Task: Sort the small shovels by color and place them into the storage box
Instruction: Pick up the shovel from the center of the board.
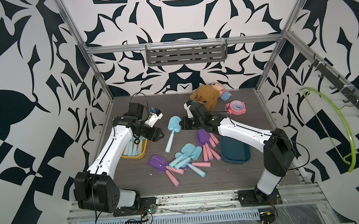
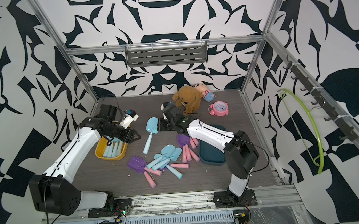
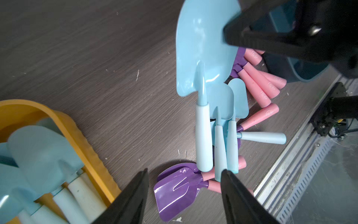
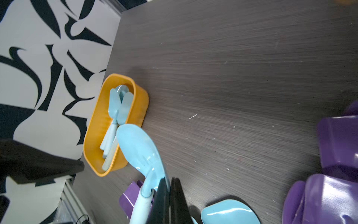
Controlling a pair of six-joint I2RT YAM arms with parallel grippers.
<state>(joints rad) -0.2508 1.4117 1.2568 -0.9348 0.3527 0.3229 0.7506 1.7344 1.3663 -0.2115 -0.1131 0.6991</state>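
Pinching the blade edge of a light blue shovel (image 1: 171, 125), the right claw (image 4: 170, 182) is holding it over the counter (image 1: 210, 179); the left claw (image 3: 184, 172) is hanging spread beside the yellow box (image 1: 134, 156) of blue shovels (image 1: 134, 148).

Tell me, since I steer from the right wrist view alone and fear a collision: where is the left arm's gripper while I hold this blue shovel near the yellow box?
Observer: The left gripper hovers just beside the yellow box, on the side toward your blue shovel, apart from it.
Operator: Are its fingers open?
Observer: Yes, its fingers stand apart with nothing between them.
Operator: Is there a second box?
Observer: A dark teal box lies partly under the right forearm; no shovels in the part that shows.
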